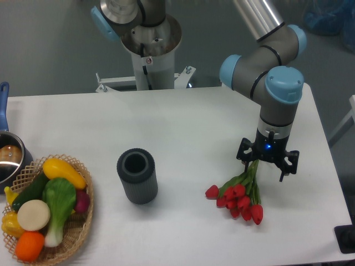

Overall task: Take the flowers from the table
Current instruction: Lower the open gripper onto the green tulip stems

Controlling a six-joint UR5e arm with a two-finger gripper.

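The flowers, a bunch of red tulip buds on green stems, lie on the white table at the front right, buds toward the front edge. My gripper points down at a slight tilt over the stem ends, and the stems run up under its black mount. The fingers are spread wide open, so they are not closed on the stems. The buds look to be at or just above the table surface.
A dark grey ribbed cylinder vase stands upright left of the flowers. A wicker basket of toy vegetables sits at the front left, with a pot behind it. The robot base stands at the back.
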